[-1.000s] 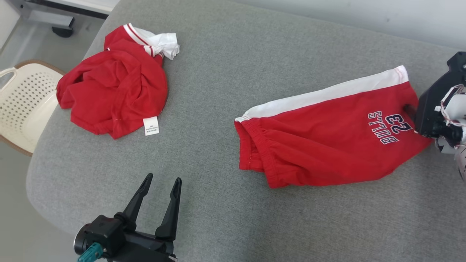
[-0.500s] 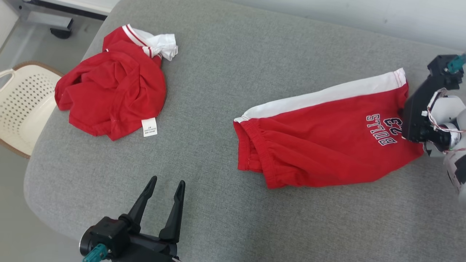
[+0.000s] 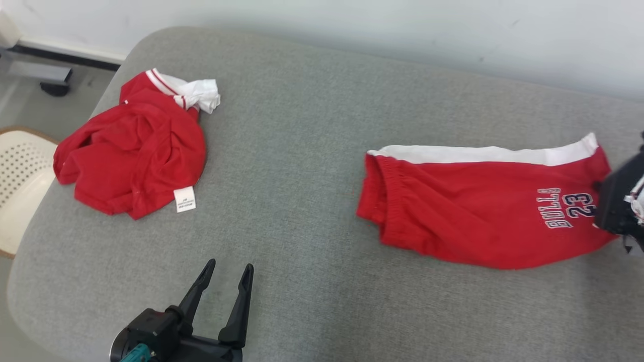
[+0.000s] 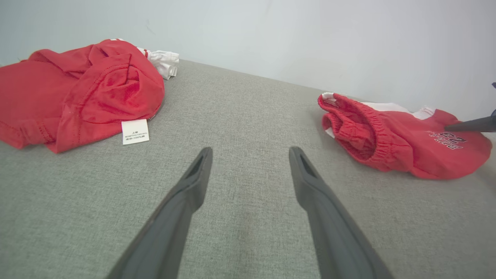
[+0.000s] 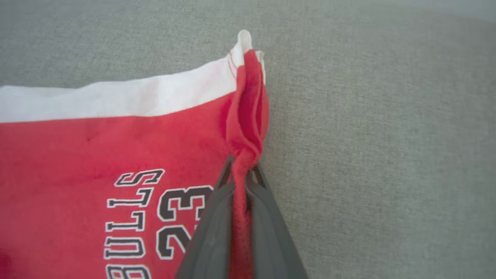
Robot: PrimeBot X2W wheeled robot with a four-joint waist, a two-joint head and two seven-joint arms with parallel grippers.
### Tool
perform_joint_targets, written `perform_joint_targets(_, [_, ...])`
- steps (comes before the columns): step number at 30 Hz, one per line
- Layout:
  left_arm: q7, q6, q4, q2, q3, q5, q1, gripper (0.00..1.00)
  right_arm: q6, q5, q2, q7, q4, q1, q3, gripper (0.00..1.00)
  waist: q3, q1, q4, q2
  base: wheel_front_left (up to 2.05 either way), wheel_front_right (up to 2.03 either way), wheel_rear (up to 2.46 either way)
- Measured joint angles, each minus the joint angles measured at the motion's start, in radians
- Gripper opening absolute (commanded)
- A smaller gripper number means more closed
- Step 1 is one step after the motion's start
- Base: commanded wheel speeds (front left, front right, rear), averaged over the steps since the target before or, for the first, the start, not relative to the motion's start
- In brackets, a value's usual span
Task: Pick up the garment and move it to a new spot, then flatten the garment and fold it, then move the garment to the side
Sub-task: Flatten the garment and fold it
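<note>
Off-task items:
- Crumpled red shirt lies on the left part of the grey fabric-covered table, near its left edge.
- White-and-red striped trim and a bunched white piece stick out at the shirt's far end.
- White care label pokes out at the near right edge of the heap and lies flat on the cloth. Print too small to read.
- Pale perforated plastic basket with a brown rim stands just beside the table's left edge, partly cut off.
- Grey floor beyond it, with a metal frame rail and dark foot in the far left corner.
- Plain pale wall behind the table.
</note>
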Motion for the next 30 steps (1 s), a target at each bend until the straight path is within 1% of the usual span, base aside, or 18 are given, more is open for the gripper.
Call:
perform_joint_targets(2, [0.003, 0.001, 0.001, 0.001, 0.000, -0.006, 0.001, 1.00, 0.000, -0.022, -0.022, -0.027, -0.012, 0.028, -0.049, 0.00, -0.017, -0.0001, -0.020, 0.0000, 0.00, 0.00, 0.00])
perform_joint_targets(7, [0.007, 0.005, -0.001, 0.005, -0.002, -0.009, 0.017, 1.00, 0.000, -0.082, -0.035, -0.034, -0.022, 0.067, -0.113, 0.00, -0.049, 0.0000, -0.047, 0.0000, 0.00, 0.00, 0.00])
perform_joint_targets(10, [0.013, 0.009, 0.000, 0.007, -0.003, -0.012, 0.020, 1.00, 0.000, -0.119, -0.045, -0.040, -0.025, 0.083, -0.174, 0.00, -0.067, -0.0001, -0.059, 0.0000, 0.00, 0.00, 0.00])
perform_joint_targets(16, [0.025, 0.017, -0.001, 0.011, -0.006, -0.018, 0.025, 1.00, 0.000, -0.221, -0.035, -0.015, -0.069, 0.112, -0.267, 0.00, -0.097, -0.0001, -0.075, 0.0000, 0.00, 0.00, 0.00])
perform_joint_targets(18, [0.030, 0.018, 0.000, 0.012, -0.007, -0.020, 0.027, 1.00, 0.000, -0.245, -0.016, -0.003, -0.099, 0.128, -0.293, 0.00, -0.106, -0.0001, -0.078, -0.0001, 0.00, 0.00, 0.00])
perform_joint_targets(21, [0.033, 0.018, 0.002, 0.011, -0.012, -0.024, 0.039, 1.00, 0.000, -0.270, 0.031, 0.029, -0.160, 0.148, -0.312, 0.00, -0.119, -0.0001, -0.079, -0.0001, 0.00, 0.00, 0.00])
perform_joint_targets(26, [0.034, 0.022, 0.001, 0.010, -0.017, -0.028, 0.042, 1.00, 0.000, -0.266, 0.133, 0.112, -0.276, 0.175, -0.311, 0.00, -0.140, -0.0002, -0.080, -0.0001, 0.00, 0.00, 0.00])
perform_joint_targets(30, [0.037, 0.022, 0.000, 0.013, -0.020, -0.032, 0.046, 1.00, 0.000, -0.286, 0.185, 0.168, -0.338, 0.175, -0.309, 0.00, -0.145, -0.0001, -0.081, 0.0000, 0.00, 0.00, 0.00])
